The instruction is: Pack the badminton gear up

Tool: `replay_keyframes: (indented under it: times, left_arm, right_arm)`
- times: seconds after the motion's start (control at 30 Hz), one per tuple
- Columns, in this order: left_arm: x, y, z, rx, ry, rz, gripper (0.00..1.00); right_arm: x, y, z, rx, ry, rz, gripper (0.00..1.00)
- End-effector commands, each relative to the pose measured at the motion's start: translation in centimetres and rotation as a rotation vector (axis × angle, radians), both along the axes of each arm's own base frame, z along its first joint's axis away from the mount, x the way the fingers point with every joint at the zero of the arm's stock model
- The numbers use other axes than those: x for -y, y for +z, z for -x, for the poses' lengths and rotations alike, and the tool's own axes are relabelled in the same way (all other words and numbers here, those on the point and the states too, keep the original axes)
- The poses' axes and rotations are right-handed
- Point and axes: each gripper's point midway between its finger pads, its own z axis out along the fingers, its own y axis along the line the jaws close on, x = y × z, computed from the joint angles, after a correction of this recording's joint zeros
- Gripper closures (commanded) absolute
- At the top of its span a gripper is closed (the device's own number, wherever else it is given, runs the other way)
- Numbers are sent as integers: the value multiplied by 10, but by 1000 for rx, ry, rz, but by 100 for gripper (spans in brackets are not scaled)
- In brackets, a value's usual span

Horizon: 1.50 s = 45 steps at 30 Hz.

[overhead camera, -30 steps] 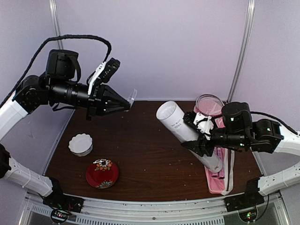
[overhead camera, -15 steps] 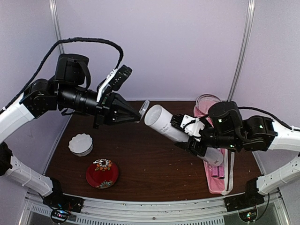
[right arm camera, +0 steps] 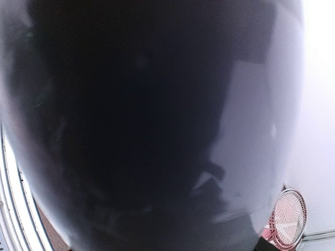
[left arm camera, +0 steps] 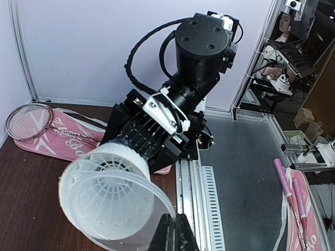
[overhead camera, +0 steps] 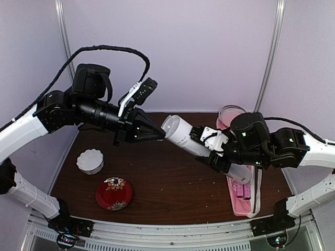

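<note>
My right gripper (overhead camera: 212, 151) is around the long white tube (overhead camera: 191, 141) and holds it tilted above the table, open end to the upper left. My left gripper (overhead camera: 161, 134) is shut on a clear plastic lid (left arm camera: 152, 198) right at the tube's mouth. In the left wrist view, white shuttlecock feathers (left arm camera: 112, 201) show inside the tube (left arm camera: 118, 157) through the lid. The pink bag (overhead camera: 246, 201) lies at the right with a racquet head (overhead camera: 230, 116) sticking out; both also show in the left wrist view (left arm camera: 57, 144). The dark tube (right arm camera: 146, 125) blocks the right wrist view.
A white scalloped bowl (overhead camera: 90, 160) and a red floral plate (overhead camera: 114, 193) sit on the brown table's left front. White walls close the back and sides. A metal rail (overhead camera: 172, 235) runs along the near edge.
My left gripper has moved right and down with the lid to the tube's mouth. My right gripper has swung the tube left toward it.
</note>
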Motion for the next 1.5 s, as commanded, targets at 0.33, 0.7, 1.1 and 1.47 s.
replay_keyframes:
  times: [0.33, 0.7, 1.1, 1.47]
  left_arm:
    - [15, 4, 0, -10, -42, 37, 100]
    - [12, 2, 13, -46, -105, 40, 100]
    - [21, -18, 4, -73, -89, -23, 100]
    - [24, -31, 8, -134, -153, -41, 100]
  right_arm:
    - [-4, 19, 6, 52, 18, -31, 43]
    - [-3, 23, 8, 66, 28, -45, 42]
    - [-2, 32, 13, 96, 39, -64, 42]
    - [0, 34, 17, 121, 55, -69, 42]
